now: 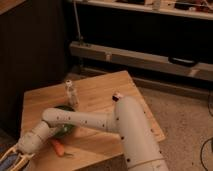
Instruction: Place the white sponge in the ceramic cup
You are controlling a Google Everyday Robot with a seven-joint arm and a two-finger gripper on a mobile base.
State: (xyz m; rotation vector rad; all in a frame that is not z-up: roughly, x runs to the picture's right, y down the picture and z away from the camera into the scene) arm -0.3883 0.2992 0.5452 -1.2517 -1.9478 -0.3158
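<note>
Camera view: claw low at left corner of wooden table, grip indiscernible, orange object nearby.

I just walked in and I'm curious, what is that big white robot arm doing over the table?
The robot's white arm stretches across the wooden table, with its gripper low at the picture's bottom left corner. I can't tell if it holds anything. A small white bottle stands on the table, a green round thing sits partly behind the arm, and an orange thing lies near it.
</note>
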